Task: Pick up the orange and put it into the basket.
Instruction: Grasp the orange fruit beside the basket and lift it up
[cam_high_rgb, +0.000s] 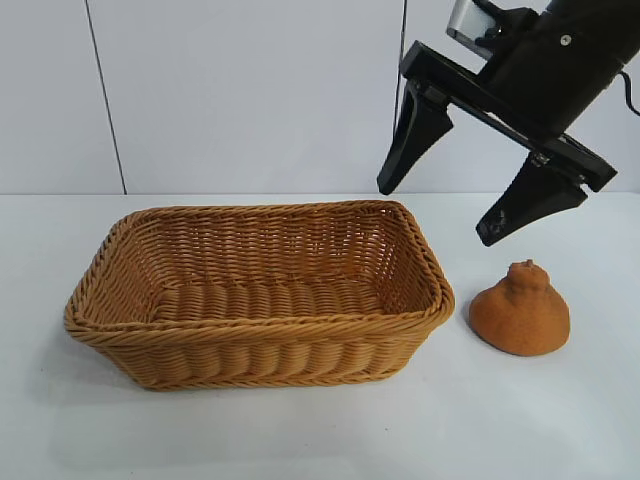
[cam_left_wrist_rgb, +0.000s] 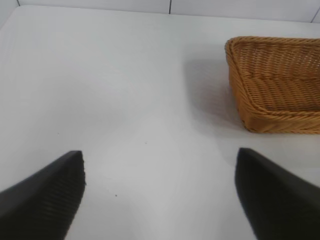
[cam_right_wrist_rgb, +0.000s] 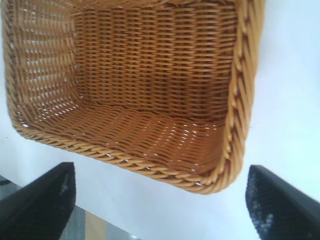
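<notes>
Wicker fills the left and middle of the exterior view: the basket (cam_high_rgb: 260, 295), rectangular with sloped sides and a braided rim, sits on the white table (cam_high_rgb: 560, 420) with nothing inside it, its woven floor bare in the right wrist view (cam_right_wrist_rgb: 150, 100) as well. Right of the basket, near its right end but apart from it, the orange (cam_high_rgb: 520, 310) rests on the table, knobby neck pointing up. Above the orange and the basket's right corner hangs the right gripper (cam_high_rgb: 445, 212), its jaws spread wide and holding nothing, clear of both. The left gripper (cam_left_wrist_rgb: 160, 195) shows only in its own wrist view, jaws also wide and empty, over bare table with the basket's corner (cam_left_wrist_rgb: 275, 80) farther off.
</notes>
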